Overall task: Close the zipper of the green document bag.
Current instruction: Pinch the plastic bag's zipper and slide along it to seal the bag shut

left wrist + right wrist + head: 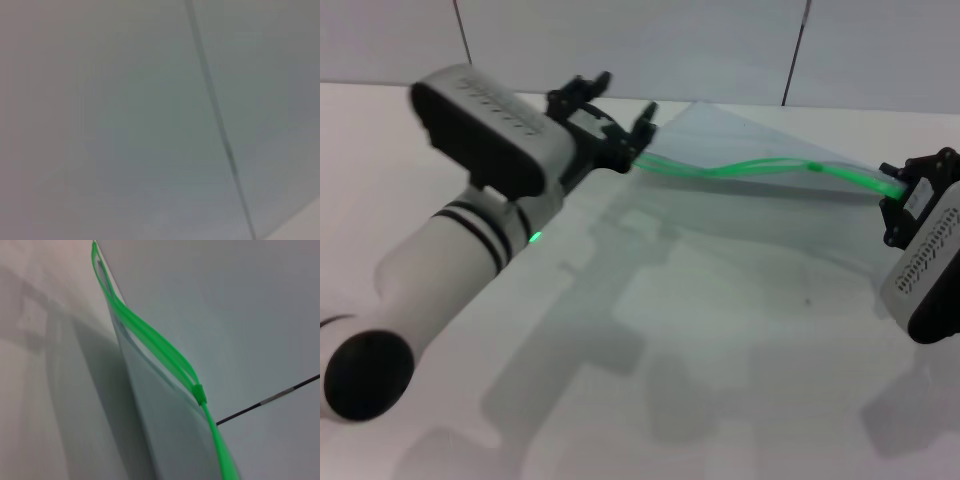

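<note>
The left gripper (620, 125) hovers at about twelve o'clock above the table (700, 330), its fingers open at the left end of the zipper (750, 168). From there the green strip runs to three o'clock, where the right gripper (898, 195) meets its other end; those fingers are clamped on the strip. The green document bag (740, 135) is up on edge between the two arms, its clear sheet leaning away toward twelve o'clock.

The slider (816, 166) rides nearer the right end. The right wrist view shows the slider (199, 394) with the two green tracks (150, 342) gaping apart on its far side and joined into one strip on the near side, so I judge most of the length not yet closed.

To close it well, the strip wants to be taut and straight; at present it sags and waves. One end should be anchored firmly while the slider is drawn steadily along the open stretch, pulling in line with the track so the teeth seat.

The bag looks empty; nothing shows through its plastic.
</note>
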`<state>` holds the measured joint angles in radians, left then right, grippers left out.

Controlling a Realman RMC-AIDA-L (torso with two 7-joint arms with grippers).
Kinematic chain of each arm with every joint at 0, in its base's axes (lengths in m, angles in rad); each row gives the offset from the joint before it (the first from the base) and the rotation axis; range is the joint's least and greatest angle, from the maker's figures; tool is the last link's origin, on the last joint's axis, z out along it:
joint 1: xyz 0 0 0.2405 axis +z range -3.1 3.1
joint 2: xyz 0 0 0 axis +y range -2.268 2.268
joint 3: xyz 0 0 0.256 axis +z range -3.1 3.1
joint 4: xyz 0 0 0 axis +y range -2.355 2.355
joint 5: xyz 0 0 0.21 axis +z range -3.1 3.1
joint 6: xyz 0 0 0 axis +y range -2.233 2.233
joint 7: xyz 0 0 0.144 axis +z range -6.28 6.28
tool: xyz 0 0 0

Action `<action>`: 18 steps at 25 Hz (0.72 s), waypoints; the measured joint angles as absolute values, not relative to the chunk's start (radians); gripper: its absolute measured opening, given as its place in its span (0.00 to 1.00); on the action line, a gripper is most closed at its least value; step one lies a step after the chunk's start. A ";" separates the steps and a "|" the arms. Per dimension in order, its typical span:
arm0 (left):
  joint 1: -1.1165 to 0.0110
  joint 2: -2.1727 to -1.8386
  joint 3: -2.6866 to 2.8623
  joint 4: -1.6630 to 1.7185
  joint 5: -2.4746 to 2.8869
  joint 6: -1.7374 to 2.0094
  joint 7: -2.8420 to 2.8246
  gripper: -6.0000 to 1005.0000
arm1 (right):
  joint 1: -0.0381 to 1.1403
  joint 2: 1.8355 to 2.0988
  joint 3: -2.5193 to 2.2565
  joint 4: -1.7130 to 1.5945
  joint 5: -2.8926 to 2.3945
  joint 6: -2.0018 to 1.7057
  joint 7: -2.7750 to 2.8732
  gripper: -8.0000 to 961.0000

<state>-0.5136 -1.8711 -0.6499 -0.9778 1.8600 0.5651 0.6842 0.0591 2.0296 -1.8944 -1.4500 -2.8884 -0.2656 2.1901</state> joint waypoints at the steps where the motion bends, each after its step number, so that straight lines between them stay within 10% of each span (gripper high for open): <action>1: -0.515 -1.871 -0.665 -1.001 1.860 0.520 0.733 0.62 | 0.061 2.029 -1.893 -1.452 -2.888 -0.273 2.196 0.07; 9: -0.516 -1.884 -0.780 -1.153 1.858 0.222 1.108 0.62 | 0.070 2.028 -1.893 -1.447 -2.888 -0.282 2.214 0.06; 18: -0.504 -1.977 -0.959 -1.176 1.858 -0.035 1.454 0.63 | 0.083 2.024 -1.901 -1.446 -2.861 -0.284 2.227 0.06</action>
